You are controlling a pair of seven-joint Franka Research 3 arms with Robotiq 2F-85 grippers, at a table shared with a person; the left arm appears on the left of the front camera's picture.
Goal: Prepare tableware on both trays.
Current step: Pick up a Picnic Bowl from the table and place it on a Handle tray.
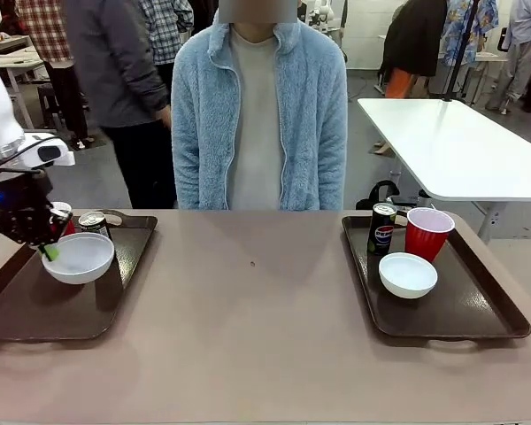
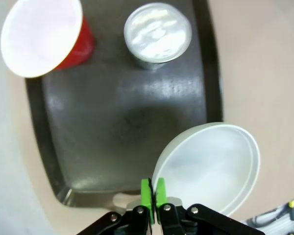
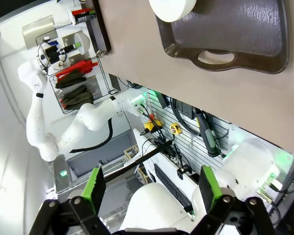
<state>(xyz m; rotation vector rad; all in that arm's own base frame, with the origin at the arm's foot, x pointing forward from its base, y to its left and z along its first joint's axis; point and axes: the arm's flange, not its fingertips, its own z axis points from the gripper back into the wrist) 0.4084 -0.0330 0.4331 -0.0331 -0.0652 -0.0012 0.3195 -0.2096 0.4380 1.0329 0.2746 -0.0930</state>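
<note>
On my left I have the left gripper [image 1: 50,251] clamped on the near rim of a small round white bowl [image 1: 79,257] — in the left wrist view its green pads [image 2: 146,192] are pinched tight together on that rim, and the bowl sits over the left dark brown rectangular plastic tray [image 1: 35,305], whether resting on it or held just above I cannot tell. Behind the bowl on the same tray stand a red plastic cup with a white inside [image 2: 41,37] and a slim dark can with a silver top [image 1: 94,224], close beside each other. Across the bare middle of the tan table [image 1: 248,336], the matching right tray [image 1: 478,305] carries a dark Pepsi can [image 1: 382,228], a second red cup [image 1: 427,233] just beside it, and a second white bowl [image 1: 408,274] in front. My right gripper [image 3: 152,188] hangs off the table's edge — its jaws spread wide, holding nothing.
</note>
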